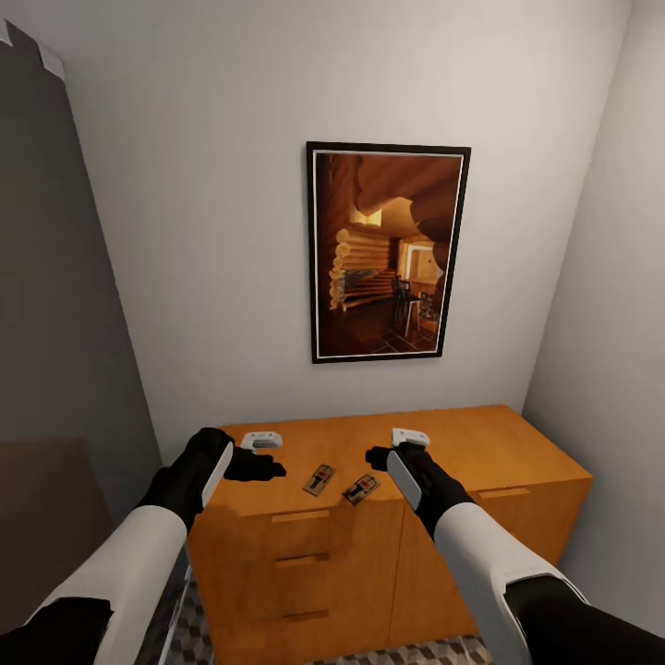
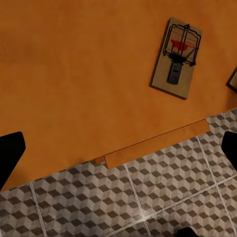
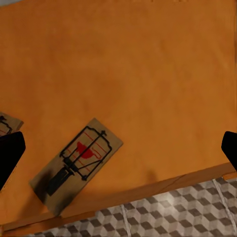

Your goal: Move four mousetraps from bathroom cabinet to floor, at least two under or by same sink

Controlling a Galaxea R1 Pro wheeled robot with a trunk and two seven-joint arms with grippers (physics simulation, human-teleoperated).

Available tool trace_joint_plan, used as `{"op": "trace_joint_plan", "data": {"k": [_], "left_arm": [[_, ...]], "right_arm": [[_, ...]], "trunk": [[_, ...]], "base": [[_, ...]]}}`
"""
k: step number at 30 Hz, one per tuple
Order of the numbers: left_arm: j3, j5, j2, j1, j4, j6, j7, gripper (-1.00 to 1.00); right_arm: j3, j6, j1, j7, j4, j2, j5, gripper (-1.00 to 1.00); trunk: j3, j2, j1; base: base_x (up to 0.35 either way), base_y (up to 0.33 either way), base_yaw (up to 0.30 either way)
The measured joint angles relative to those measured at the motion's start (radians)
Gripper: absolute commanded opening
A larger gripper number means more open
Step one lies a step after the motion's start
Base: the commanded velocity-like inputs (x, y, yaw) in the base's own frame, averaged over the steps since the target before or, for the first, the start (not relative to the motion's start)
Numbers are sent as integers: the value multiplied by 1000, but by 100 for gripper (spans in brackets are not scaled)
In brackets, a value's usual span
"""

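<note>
Two mousetraps lie on the cabinet; no writing legible.

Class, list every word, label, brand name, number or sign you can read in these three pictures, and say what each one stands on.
None: no readable text anywhere.
Mousetraps: red spot and dark wire on the boards, no brand or lettering.
Framed picture on the wall: a log-cabin interior, no caption.
Cabinet: plain wooden top and drawer fronts, no labels.
Bathroom floor: cube-pattern tiles, no marks.
</note>
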Motion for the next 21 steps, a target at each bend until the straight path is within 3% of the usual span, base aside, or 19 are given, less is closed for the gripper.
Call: {"op": "trace_joint_plan", "data": {"k": [8, 21], "left_arm": [[0, 0, 0, 0, 0, 0, 0, 100], [0, 0, 0, 0, 0, 0, 0, 100]], "right_arm": [[-36, -70, 0, -23, 42, 0, -8, 100], [-46, -109, 0, -43, 69, 0, -12, 100]], "trunk": [[0, 0, 0], [0, 0, 0]], "base": [[0, 0, 0], [0, 0, 0]]}}
